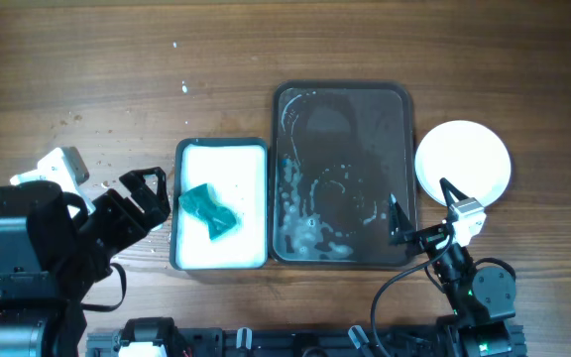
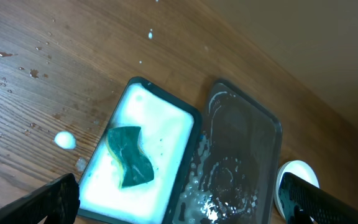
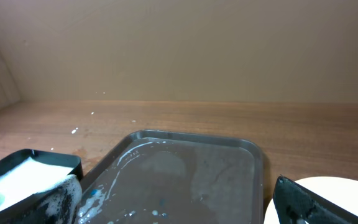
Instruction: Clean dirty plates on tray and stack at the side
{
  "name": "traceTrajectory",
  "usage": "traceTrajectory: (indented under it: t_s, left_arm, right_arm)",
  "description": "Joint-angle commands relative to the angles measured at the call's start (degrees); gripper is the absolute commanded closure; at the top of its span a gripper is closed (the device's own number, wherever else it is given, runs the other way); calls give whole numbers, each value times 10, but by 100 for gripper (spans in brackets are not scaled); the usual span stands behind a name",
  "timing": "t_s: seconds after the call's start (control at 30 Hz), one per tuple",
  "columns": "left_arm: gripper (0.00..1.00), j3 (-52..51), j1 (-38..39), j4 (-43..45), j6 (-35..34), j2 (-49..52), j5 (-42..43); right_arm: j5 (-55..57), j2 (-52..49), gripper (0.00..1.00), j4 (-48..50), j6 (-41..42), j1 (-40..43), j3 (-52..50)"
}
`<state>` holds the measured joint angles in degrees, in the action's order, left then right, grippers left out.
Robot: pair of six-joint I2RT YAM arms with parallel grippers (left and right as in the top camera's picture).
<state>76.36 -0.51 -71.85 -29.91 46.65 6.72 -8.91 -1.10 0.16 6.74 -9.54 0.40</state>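
On the surface right of the tray (image 1: pixel 355 129) lies the white plate (image 1: pixel 464 159), apart from it. The tray carries only suds. The right fingers (image 1: pixel 422 203) are spread, empty, just beside the plate. The left fingers (image 1: pixel 157 195) are likewise spread and empty near the tub (image 1: pixel 221 159) holding the sponge (image 1: pixel 211 210). Judged: closing stage. Recommend lifting the right arm straight up, clear of the plate's rim.

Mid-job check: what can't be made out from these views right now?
Plate count: overhead shows only the top of the white plate; right wrist cuts it off at the bottom edge.
Sponge: right wrist shows only a corner at its left edge.
Tray, overhead: suds cover parts of its floor.
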Motion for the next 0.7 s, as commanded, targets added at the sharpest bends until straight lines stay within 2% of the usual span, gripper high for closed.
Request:
traceTrajectory:
  t_s: [0.0, 0.17, 0.27, 0.4, 0.47, 0.57, 0.67]
  left_arm:
    - [0, 4, -5, 2, -5, 0, -8]
    - [0, 2, -1, -2, -3, -2, -9]
    - [0, -15, 1, 16, 0, -23, -57]
    - [0, -147, 1, 181, 12, -113, 11]
    - [0, -269, 1, 311, 27, -189, 71]
    - [0, -438, 9, 463, 27, -310, 87]
    - [0, -529, 17, 509, 28, -398, 87]
  right_arm:
    - [6, 9, 0, 5, -6, 3, -1]
    - [6, 9, 0, 5, -7, 3, -1]
    - [6, 9, 0, 5, -7, 3, -1]
    - [6, 9, 0, 5, -7, 3, -1]
    - [6, 9, 0, 5, -7, 3, -1]
    - [6, 9, 1, 5, -6, 3, -1]
    - [6, 9, 0, 5, -7, 3, -1]
